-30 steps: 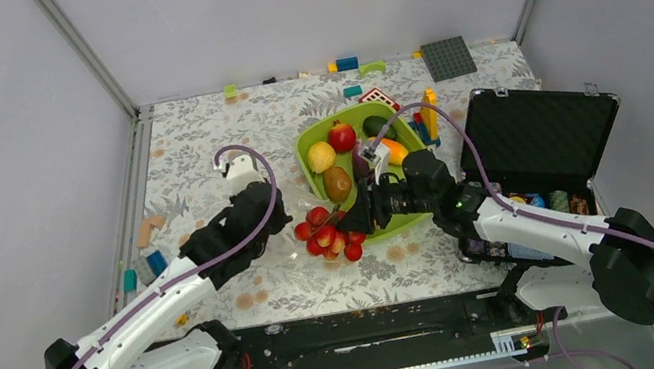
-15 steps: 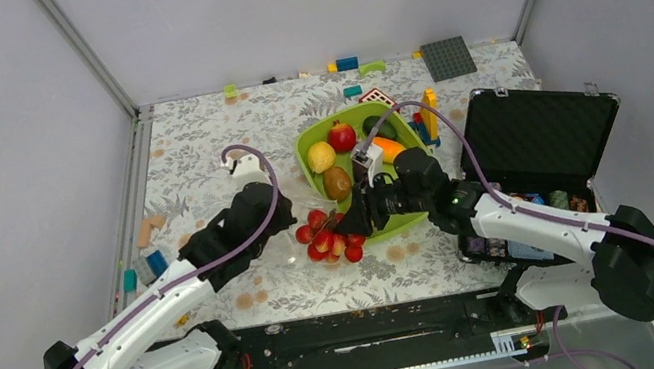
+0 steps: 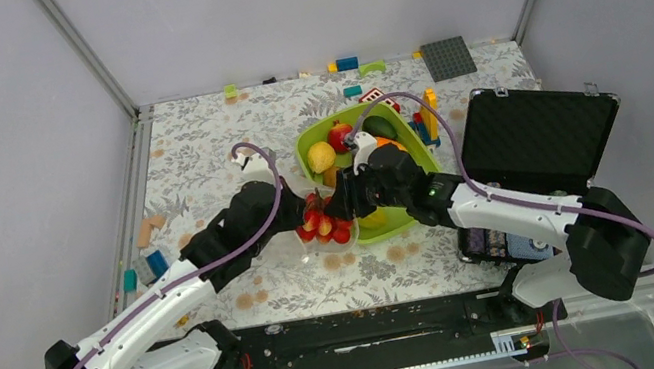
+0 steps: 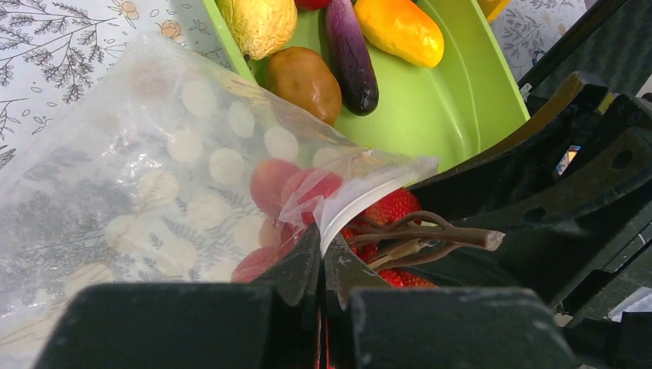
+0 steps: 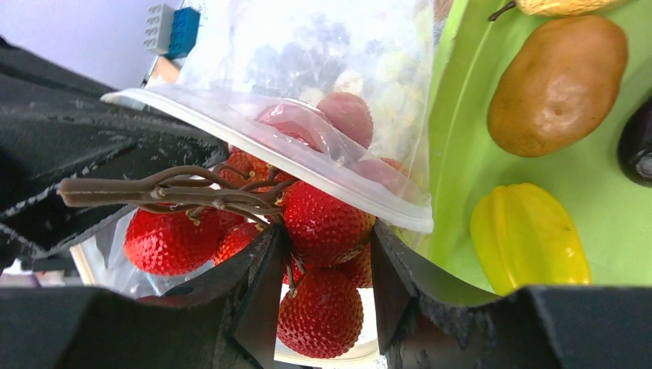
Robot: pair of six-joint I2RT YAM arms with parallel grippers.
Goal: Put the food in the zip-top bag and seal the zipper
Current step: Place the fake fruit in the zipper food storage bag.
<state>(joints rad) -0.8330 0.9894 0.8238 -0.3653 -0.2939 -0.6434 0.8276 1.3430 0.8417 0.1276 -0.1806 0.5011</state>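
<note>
My right gripper (image 5: 327, 246) is shut on the red grape bunch (image 5: 323, 219), with bumpy red berries squeezed between its fingers and the brown stem pointing left. My left gripper (image 4: 323, 246) is shut on the mouth edge of the zip-top bag (image 4: 154, 177), pinching the whitish zipper (image 4: 361, 201). The bunch (image 3: 325, 223) sits at the bag's mouth, and some berries show through the dotted film. Both grippers meet just left of the lime-green tray (image 3: 381, 223). On the tray (image 4: 430, 100) lie the kiwi (image 4: 305, 81), eggplant (image 4: 350, 54), lemon (image 4: 257, 23) and starfruit (image 5: 530, 238).
An open black case (image 3: 538, 137) stands to the right of the tray. Coloured building blocks (image 3: 428, 116) stand by the tray's far right corner, more blocks (image 3: 347, 64) and a grey baseplate (image 3: 449, 58) lie along the back wall, and a few blocks (image 3: 149, 262) lie at the left edge.
My right gripper has carried the grape bunch away from me, up to the bag mouth. My left gripper has shifted slightly right to meet it, still holding the bag.
</note>
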